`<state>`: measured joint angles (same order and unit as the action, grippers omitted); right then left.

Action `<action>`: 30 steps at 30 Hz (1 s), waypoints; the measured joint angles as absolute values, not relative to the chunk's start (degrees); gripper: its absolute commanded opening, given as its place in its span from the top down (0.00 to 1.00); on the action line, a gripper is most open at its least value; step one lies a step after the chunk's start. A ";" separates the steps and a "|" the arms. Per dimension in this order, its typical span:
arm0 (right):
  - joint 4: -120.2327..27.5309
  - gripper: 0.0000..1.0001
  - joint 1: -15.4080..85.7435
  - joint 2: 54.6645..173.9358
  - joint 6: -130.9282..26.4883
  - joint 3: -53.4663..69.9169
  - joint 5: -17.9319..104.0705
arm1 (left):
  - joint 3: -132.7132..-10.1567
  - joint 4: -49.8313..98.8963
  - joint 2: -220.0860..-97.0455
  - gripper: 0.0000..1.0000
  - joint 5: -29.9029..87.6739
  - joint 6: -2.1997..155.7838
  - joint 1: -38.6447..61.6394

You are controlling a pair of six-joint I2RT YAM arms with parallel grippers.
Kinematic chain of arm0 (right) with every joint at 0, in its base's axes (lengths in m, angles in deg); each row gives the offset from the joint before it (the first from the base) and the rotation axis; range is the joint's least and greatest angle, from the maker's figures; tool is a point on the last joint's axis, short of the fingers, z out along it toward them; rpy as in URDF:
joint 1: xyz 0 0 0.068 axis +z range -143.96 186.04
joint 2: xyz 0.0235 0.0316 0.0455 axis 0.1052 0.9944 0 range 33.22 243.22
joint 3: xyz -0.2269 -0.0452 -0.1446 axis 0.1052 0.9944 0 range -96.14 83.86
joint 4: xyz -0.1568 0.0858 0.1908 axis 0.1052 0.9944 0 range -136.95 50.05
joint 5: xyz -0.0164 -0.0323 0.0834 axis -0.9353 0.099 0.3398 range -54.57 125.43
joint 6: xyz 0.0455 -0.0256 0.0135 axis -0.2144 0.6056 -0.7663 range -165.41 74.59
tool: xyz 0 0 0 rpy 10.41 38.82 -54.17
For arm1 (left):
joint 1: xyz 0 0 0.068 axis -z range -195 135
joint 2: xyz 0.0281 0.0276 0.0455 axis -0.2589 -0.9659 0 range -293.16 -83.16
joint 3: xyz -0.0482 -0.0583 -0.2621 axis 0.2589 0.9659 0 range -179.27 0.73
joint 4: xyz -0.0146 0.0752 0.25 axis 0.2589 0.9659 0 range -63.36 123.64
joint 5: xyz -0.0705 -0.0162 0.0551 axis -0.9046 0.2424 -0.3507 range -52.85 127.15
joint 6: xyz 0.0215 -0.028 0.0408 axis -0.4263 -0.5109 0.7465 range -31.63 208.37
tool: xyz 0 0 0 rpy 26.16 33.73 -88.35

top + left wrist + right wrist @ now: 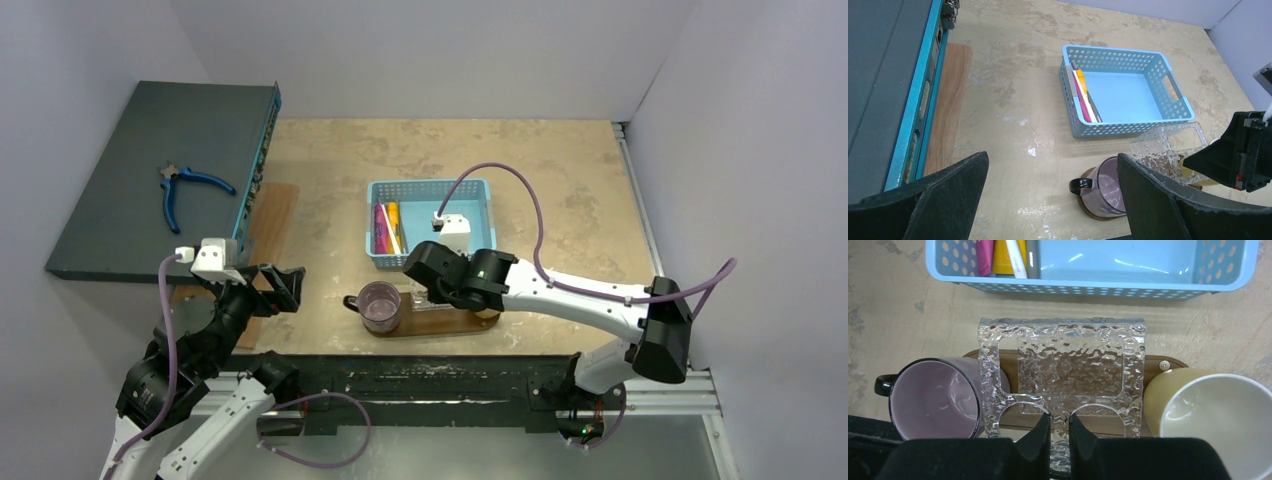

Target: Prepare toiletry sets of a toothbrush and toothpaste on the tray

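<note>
The right gripper is nearly closed, its two black fingers pinching the thin bar between the two round cut-outs of a clear, dimpled holder. The holder is held above the dark wooden tray, between a purple mug at the tray's left end and a beige cup at its right end. Seen from above, the right gripper reaches in from the right, over the middle of the tray. Just beyond the tray sits a blue mesh basket. Along the basket's left wall lie the pink toothpaste tube, the yellow toothpaste tube, the white toothbrush and a slim dark stick, all side by side; none of them is on the tray. The left gripper is spread wide and holds nothing. It hangs above the near left part of the table, well apart from the basket. At the far left, blue-handled pliers rest on a dark grey box, with a light wooden board flat on the table beside it.
</note>
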<state>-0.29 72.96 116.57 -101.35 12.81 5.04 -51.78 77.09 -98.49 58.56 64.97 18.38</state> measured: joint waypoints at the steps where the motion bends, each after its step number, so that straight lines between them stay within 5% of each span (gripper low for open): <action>1: -0.16 1.00 73.13 116.94 -101.92 12.99 5.01 | -51.78 77.11 -98.49 0.00 58.56 64.97 18.38; 30: -0.05 1.00 75.05 120.66 -106.11 16.42 5.36 | -51.78 77.09 -98.34 0.00 58.40 64.97 18.38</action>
<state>-0.05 75.05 120.66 -106.11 16.42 5.36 -51.78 77.09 -98.34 58.40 64.97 18.38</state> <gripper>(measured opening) 0.147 0.997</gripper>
